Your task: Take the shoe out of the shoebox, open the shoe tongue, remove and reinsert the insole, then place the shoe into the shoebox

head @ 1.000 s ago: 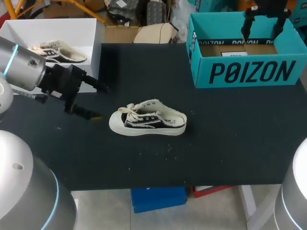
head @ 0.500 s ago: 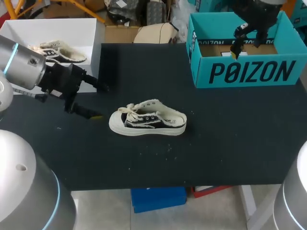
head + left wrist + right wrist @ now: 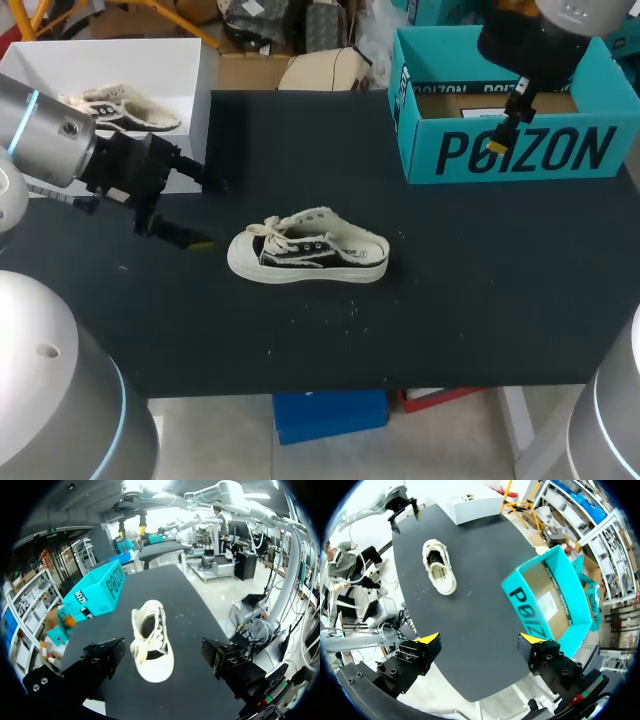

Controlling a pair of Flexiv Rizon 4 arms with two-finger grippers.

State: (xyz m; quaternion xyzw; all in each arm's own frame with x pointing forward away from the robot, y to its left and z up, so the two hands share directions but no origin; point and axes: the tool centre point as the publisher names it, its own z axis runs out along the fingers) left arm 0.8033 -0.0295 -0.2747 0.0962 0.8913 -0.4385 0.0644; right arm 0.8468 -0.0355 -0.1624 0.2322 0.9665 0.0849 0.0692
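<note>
Black counter [image 3: 450,300], two robot arms over it. An open teal shoebox [image 3: 585,150] stands back and to the R of the shoe, well apart from it, w/ a bare cardboard floor and a white slip inside. A white box [image 3: 195,75] sits back and to the L of the shoe and holds a second shoe [image 3: 120,108]. The shoe [image 3: 308,250], a black-and-cream low-top w/ loose laces, stands on its sole mid-counter, outside both boxes, toe pointing L. The L gripper [image 3: 208,214] hovers just L of the shoe's toe, near but not touching. Its fingers are spread wide w/ nothing between them, and from its wrist cam the shoe lies straight ahead, toe nearest. The R gripper [image 3: 480,641] hangs high, far back and to the R of the shoe, over the shoebox's front wall. Its fingers are wide apart and hold nothing.
</note>
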